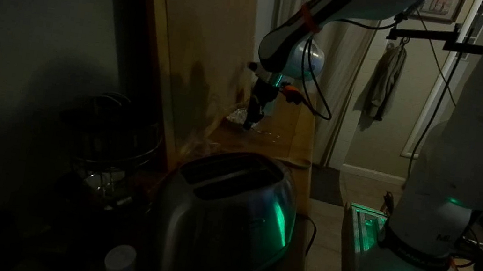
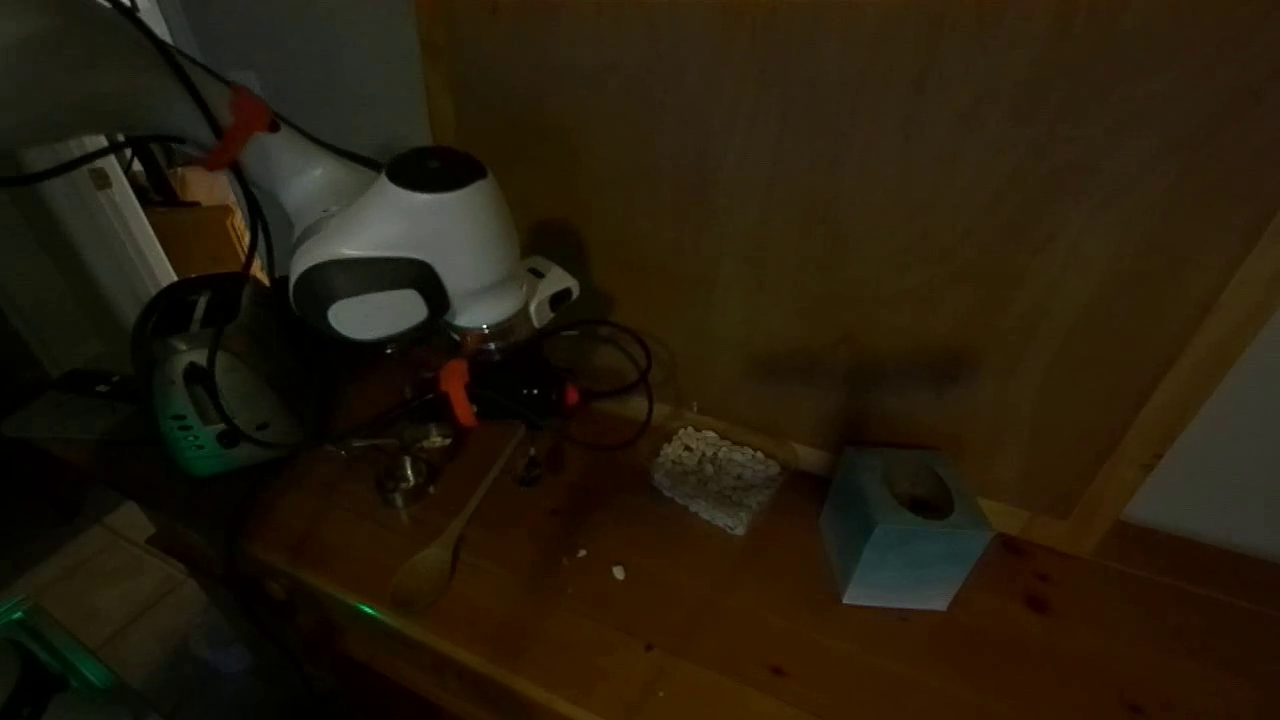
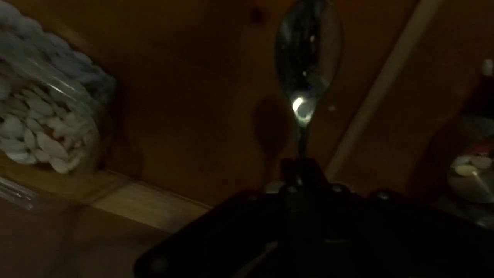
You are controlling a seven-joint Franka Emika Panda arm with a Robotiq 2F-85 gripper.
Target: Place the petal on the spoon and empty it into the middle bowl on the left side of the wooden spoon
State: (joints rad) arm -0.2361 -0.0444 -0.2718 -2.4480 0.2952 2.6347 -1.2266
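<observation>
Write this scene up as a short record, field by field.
Gripper: shut on the metal spoon
Height: spoon held off the table
Supply: clear container with many pale petals
Load: no petals visible on the metal spoon
Strays: loose petals on the table
Wooden spoon: lying on the table
Metal bowl: pale pieces inside, cut off by the wrist view's edge
Also there: tissue box, toaster
Light: dim

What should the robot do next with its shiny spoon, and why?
I'd probably lower the metal spoon to the table and let it go, as petals already lie in the metal bowl. The gripper pinches the spoon's handle, and the scooping end looks empty, though it's pretty dark. The spoon hangs to one side of the tub, which holds lots of white petals.
</observation>
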